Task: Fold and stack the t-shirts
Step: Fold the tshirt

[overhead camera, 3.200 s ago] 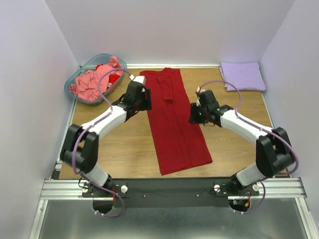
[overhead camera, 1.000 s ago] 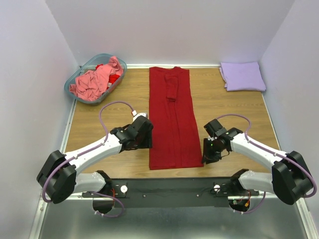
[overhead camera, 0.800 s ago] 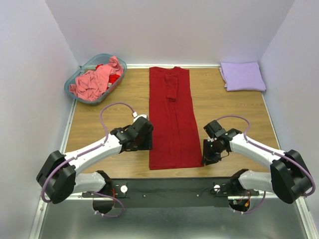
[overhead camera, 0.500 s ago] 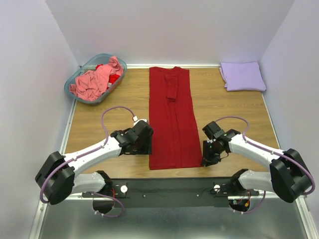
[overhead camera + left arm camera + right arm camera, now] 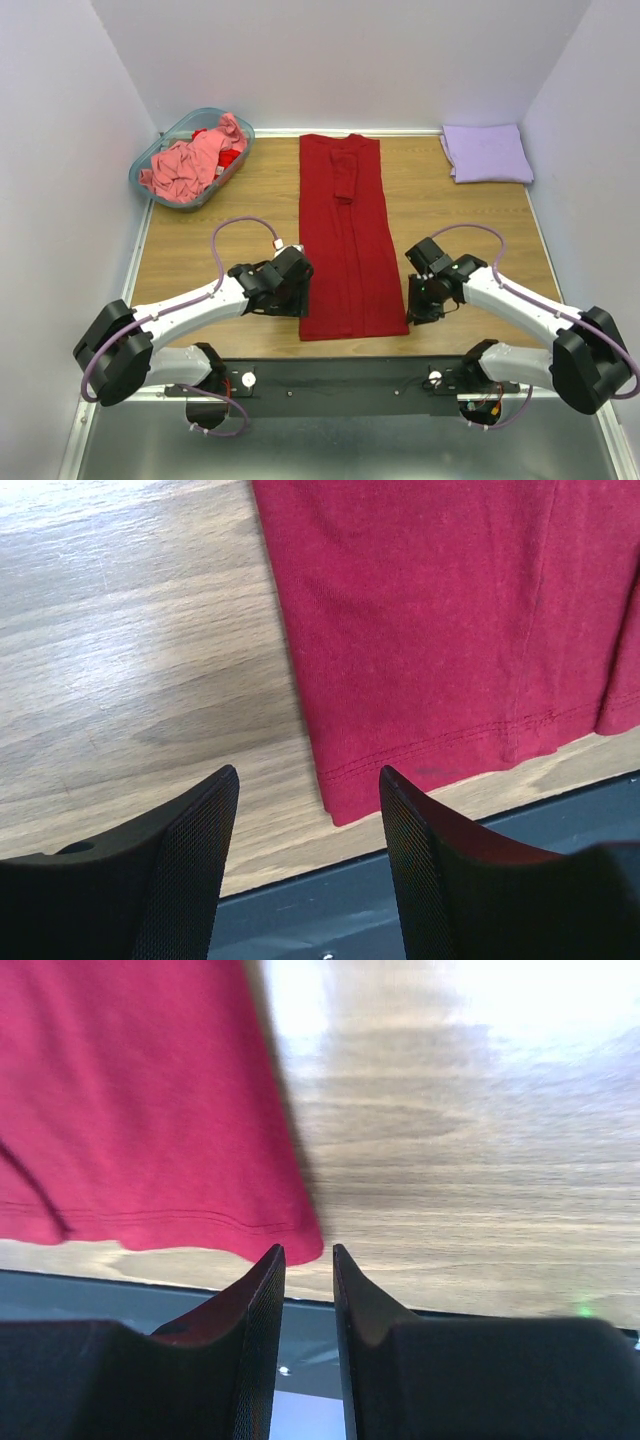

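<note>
The left hand (image 5: 305, 815) is partly open over the near-left hem corner of the dark red cloth t-shirt (image 5: 342, 240). The right hand (image 5: 308, 1270), barely parted and gripping nothing, is at its near-right corner. The shirt lies flat, folded into a long strip mid-table (image 5: 460, 220).

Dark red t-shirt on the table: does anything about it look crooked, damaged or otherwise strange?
Almost nothing stands out. The dark red t-shirt lies flat as a straight long strip on the table, without a visible tear. Only at the near hem, in the left wrist view, the folded layers end at slightly different heights.
</note>
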Controlling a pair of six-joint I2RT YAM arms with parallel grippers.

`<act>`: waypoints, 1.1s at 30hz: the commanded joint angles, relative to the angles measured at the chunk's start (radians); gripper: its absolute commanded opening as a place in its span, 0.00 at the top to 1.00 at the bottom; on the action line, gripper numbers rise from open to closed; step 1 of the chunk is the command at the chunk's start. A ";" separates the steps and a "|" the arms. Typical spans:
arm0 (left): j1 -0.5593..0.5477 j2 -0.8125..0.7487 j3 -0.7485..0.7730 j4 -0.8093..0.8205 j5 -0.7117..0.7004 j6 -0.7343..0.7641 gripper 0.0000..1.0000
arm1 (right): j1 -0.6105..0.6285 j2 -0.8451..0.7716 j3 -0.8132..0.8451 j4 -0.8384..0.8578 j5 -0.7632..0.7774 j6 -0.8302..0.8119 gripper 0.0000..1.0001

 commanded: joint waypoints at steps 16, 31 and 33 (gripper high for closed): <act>-0.027 0.013 0.010 -0.029 0.020 -0.019 0.34 | 0.009 0.051 -0.066 0.068 -0.021 0.007 0.67; -0.055 0.039 0.016 -0.040 0.031 -0.020 0.33 | 0.046 0.063 -0.071 0.097 0.010 0.032 0.67; -0.056 0.042 0.018 -0.040 0.032 -0.022 0.33 | 0.044 0.065 -0.071 0.096 0.005 0.032 0.67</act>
